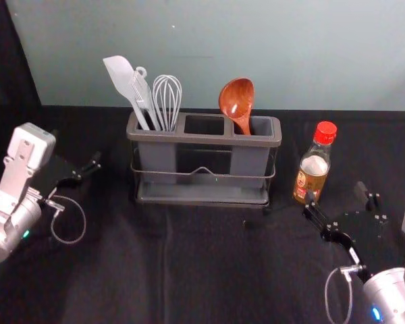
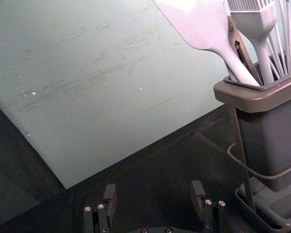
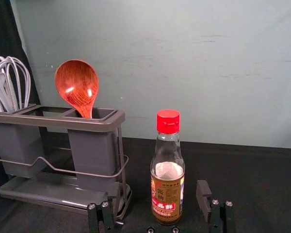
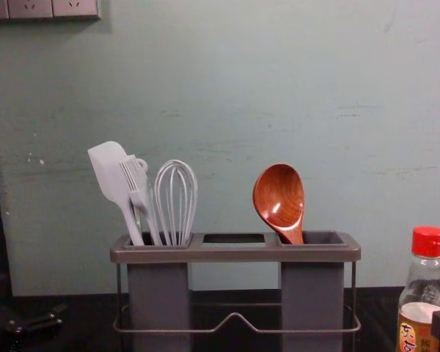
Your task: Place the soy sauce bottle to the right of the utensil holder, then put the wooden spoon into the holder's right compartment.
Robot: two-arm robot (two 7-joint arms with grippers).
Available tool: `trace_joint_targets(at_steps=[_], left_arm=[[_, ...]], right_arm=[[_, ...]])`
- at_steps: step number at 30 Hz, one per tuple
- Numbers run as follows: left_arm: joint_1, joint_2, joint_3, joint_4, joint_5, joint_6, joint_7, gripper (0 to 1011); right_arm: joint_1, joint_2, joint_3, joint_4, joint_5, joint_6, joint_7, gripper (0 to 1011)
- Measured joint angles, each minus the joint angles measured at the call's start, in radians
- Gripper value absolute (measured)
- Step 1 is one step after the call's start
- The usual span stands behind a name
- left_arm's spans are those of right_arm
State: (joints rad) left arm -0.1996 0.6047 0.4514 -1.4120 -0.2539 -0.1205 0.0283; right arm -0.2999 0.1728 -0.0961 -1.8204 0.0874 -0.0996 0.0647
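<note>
Right wrist view: if drifting sideways, the wide-spread black right gripper (image 3: 157,187) could be toppling the red-capped glass bottle (image 3: 168,170) right of the grey plastic holder (image 3: 85,124) seating the brown wooden spoon (image 3: 77,85).

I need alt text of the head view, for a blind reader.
A wooden spoon stands in the right compartment of a gray utensil holder, a white spatula and whisk in the left. The open right end effector is near a red-capped soy sauce bottle at right; the left end effector is at left.
</note>
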Motion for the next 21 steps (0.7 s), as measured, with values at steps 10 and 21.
trace_joint_targets(at_steps=[10,21], left_arm=[[0.000,0.000,0.000,0.000,0.000,0.000,0.000,1005],[0.000,0.000,0.000,0.000,0.000,0.000,0.000,1005]], right_arm=[[-0.001,0.001,-0.001,-0.001,0.001,0.000,-0.001,1004],[-0.001,0.001,-0.001,-0.002,0.001,0.000,-0.004,1004]])
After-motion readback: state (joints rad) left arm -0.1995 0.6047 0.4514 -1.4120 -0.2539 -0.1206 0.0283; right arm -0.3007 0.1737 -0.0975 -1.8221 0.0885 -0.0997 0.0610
